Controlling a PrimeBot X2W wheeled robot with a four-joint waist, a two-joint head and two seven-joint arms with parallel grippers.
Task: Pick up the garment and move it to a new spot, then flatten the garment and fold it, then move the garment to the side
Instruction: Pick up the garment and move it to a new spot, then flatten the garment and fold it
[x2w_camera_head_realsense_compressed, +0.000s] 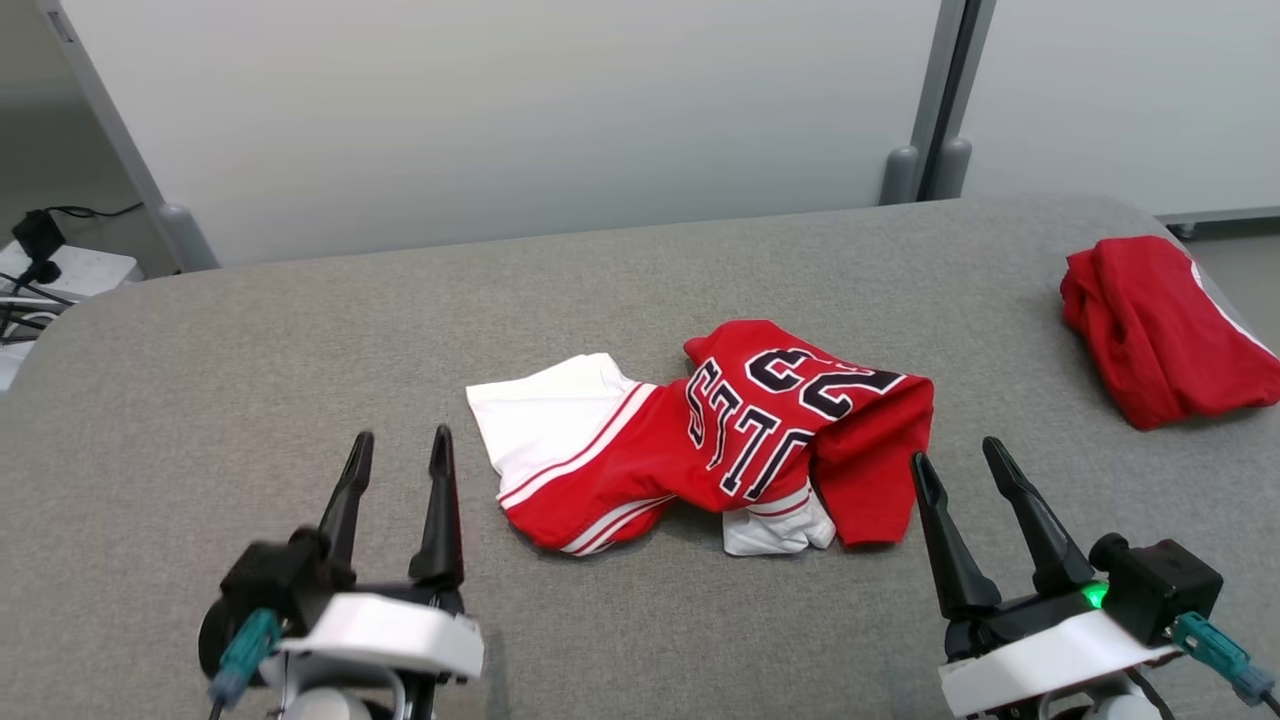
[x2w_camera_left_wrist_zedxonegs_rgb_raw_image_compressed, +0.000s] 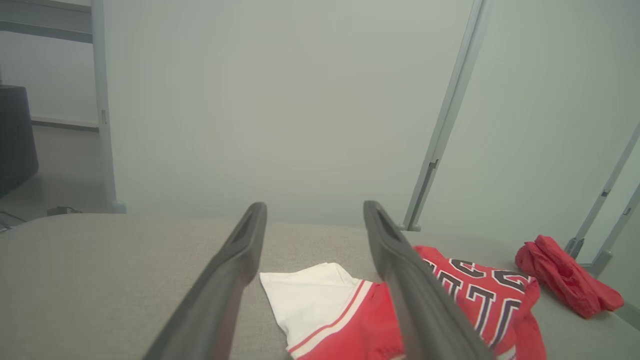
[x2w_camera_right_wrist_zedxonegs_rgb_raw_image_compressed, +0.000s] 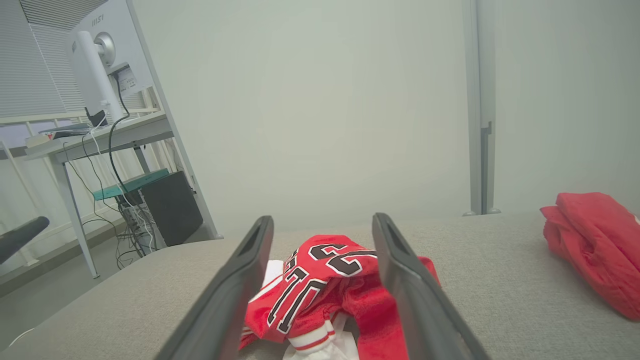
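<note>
With left gripper (x2w_camera_head_realsense_compressed: 400, 440) and right gripper (x2w_camera_head_realsense_compressed: 958, 455) spread empty, the limp, light garment (x2w_camera_head_realsense_compressed: 620, 470) (seemingly slick) is best pinched at its white corner.

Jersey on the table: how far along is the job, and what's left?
Done: at most the move; the jersey lies crumpled in the middle of the table, held by nothing. In hand: nothing; left gripper and right gripper are open, short of it. Left: flattening, folding, moving it aside. A second red garment sits bundled at the far right.
</note>
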